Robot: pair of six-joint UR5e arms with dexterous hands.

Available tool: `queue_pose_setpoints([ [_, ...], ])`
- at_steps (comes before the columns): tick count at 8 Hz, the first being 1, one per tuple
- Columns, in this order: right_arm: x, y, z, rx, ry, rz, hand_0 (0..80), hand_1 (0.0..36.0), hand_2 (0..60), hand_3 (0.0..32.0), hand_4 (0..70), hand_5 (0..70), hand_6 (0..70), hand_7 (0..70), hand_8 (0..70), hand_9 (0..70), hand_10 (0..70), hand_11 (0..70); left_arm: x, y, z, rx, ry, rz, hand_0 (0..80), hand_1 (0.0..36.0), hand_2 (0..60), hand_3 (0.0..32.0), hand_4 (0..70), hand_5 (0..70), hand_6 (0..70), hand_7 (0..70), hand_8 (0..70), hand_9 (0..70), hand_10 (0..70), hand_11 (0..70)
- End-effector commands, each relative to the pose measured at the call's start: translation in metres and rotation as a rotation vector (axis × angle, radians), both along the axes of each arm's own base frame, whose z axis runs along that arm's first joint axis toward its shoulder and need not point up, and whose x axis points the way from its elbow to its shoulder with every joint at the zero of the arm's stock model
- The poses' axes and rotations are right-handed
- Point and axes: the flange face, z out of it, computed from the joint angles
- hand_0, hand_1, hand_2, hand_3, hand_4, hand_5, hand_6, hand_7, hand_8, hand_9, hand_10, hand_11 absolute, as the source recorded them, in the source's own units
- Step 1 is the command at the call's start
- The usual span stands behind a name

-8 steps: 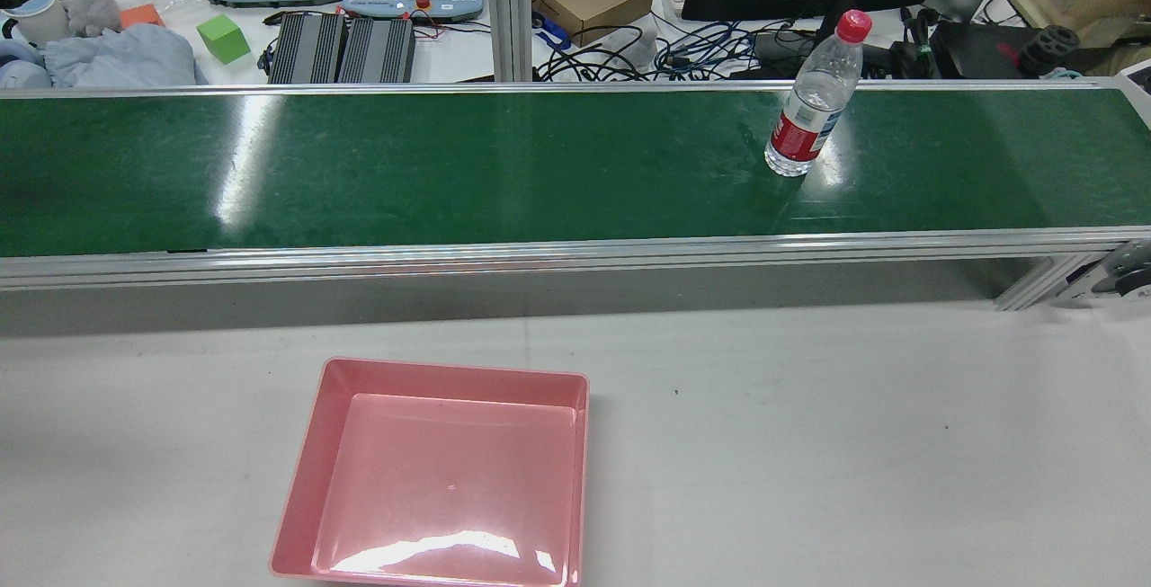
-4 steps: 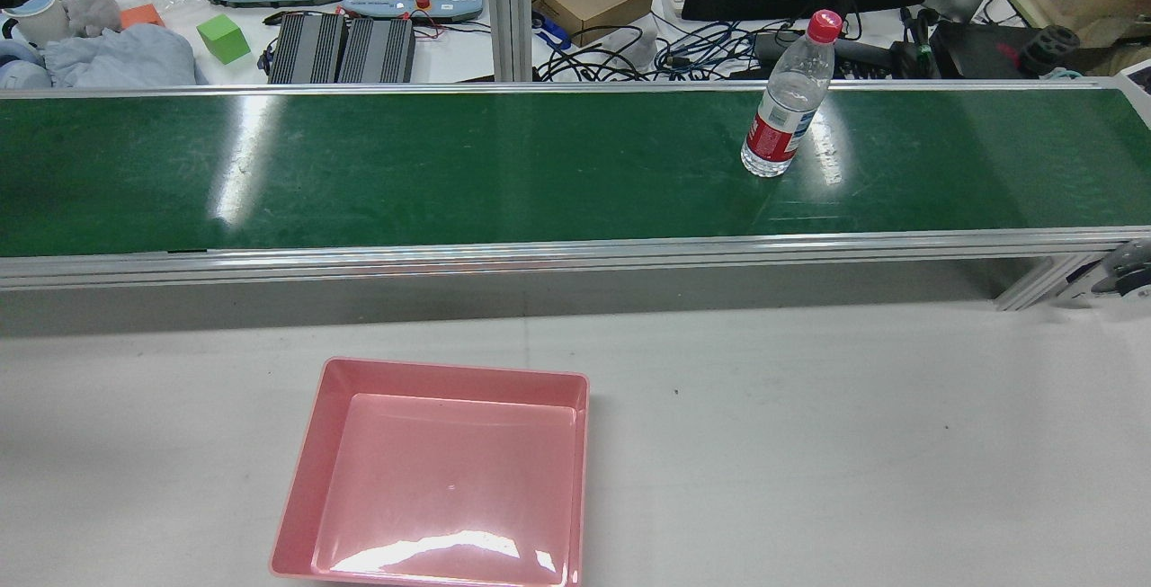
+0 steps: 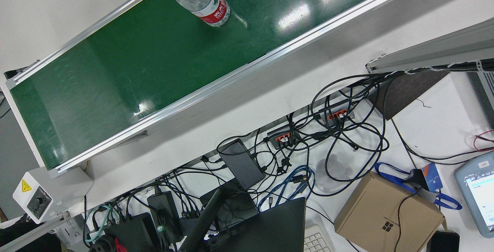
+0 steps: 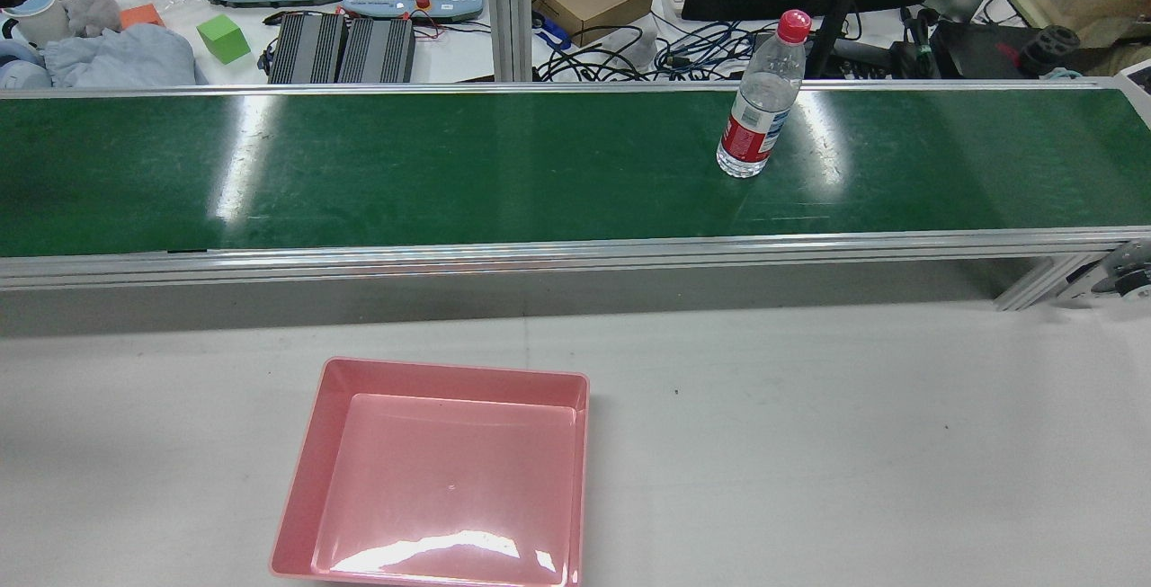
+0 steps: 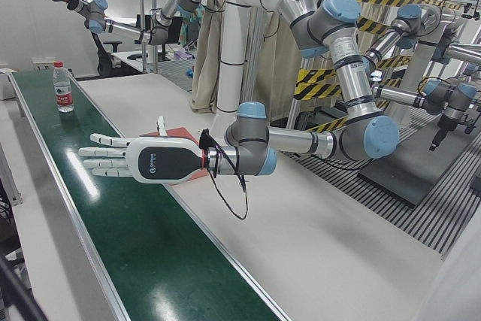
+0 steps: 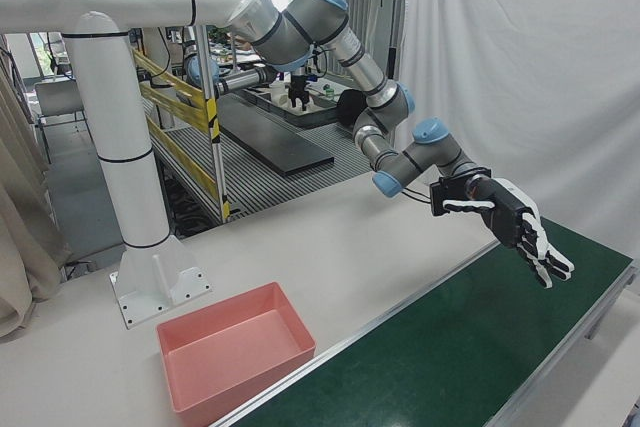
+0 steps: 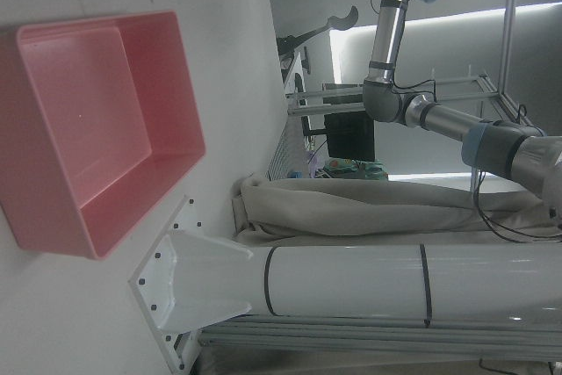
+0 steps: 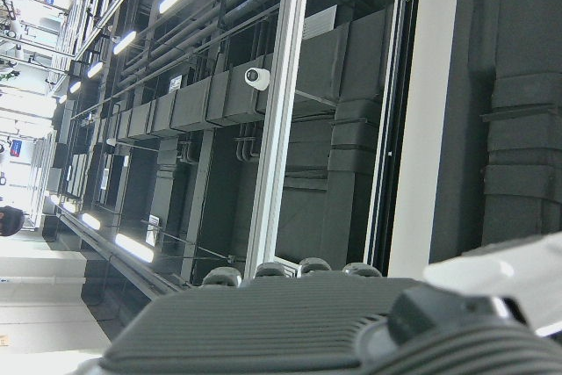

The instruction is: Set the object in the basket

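One bottle upright mid-belt, clear of both rails.

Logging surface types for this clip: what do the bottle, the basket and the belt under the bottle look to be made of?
Bottle: clear thin plastic, see-through body, red printed label, red cap. Basket: pink moulded plastic, glossy, with a light glare on its floor. Belt: dark green, probably rubber or PVC, smooth with a sheen and fine scuffs, between silvery metal rails, likely aluminium.

Bright overhead light, glare on belt, sharp pics
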Motion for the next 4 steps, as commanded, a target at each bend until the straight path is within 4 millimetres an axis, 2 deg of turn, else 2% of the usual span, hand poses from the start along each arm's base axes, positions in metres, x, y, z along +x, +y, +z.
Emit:
queue_pose_setpoints([
  [1,0.0,0.0,0.0,0.0,0.0,0.0,0.0,0.0,0.0,0.0,0.0,0.0,0.0,0.0,0.0,0.0,0.0,0.0,-0.0001,0.0002,0.002,-0.004,-0.001,0.0,48.6,11.6,0.0,0.0,11.1,17.8,2.8,1.5,2.2,1.2,6.2,10.2],
  [4,0.0,0.0,0.0,0.0,0.0,0.0,0.0,0.0,0.0,0.0,0.0,0.0,0.0,0.0,0.0,0.0,0.0,0.0,-0.0001,0.0002,0.002,-0.004,0.0,0.001,48.5,11.5,0.0,0.0,11.2,18.0,2.8,1.5,2.2,1.3,6.3,10.3],
])
